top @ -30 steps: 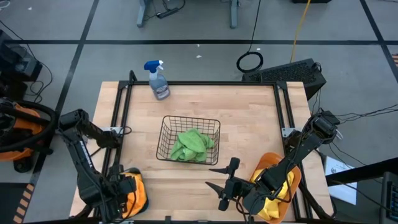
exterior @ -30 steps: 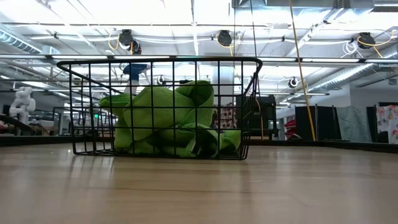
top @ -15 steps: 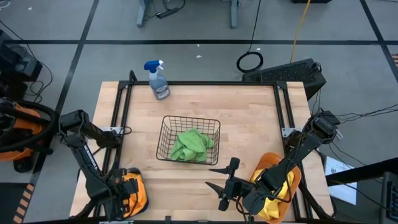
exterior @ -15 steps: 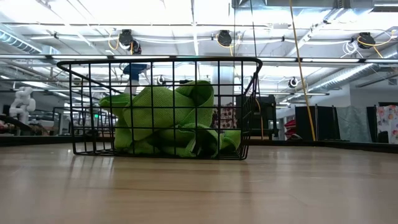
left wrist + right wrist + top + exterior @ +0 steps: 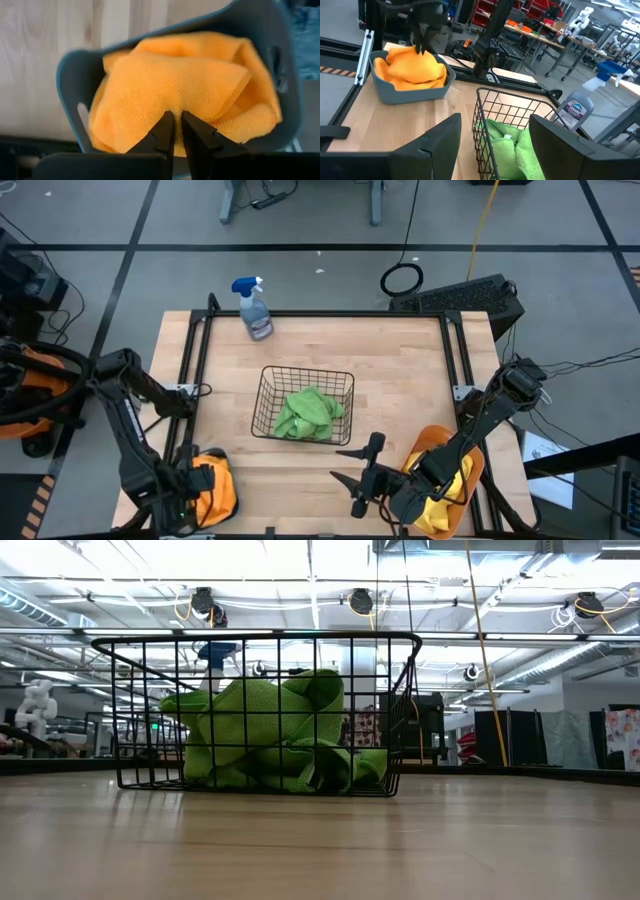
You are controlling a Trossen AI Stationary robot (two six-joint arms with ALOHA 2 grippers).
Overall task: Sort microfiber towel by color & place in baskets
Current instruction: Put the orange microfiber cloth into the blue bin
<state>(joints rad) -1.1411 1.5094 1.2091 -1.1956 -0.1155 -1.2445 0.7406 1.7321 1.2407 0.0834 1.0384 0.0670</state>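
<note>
The teal tub (image 5: 70, 80) at the table's near left corner holds crumpled orange towels (image 5: 170, 85). My left gripper (image 5: 175, 120) hovers right over them, pointing down, its fingers shut with only a sliver of a gap; in the right wrist view it shows blurred (image 5: 422, 42) above the towel heap (image 5: 412, 67). The black wire basket (image 5: 262, 405) stands mid-table with green towels (image 5: 308, 412) inside. The orange tub (image 5: 430, 442) at the near right holds yellow towels (image 5: 445, 505). My right gripper (image 5: 345, 465) is open, level, near the table's near edge, facing left. My left gripper stands with its shut fingertips (image 5: 167, 120) just at the top of the orange towel heap; I cannot tell whether they touch it.
A blue-capped spray bottle (image 5: 255, 310) stands near the table's far edge, left of centre. Bare wood lies between the wire basket (image 5: 490, 95) and the teal tub (image 5: 410, 90). Black rails run along the table's left and right sides.
My left arm has shifted slightly toward the table's left edge above the teal tub. The right arm, the baskets and the towels have kept still.
</note>
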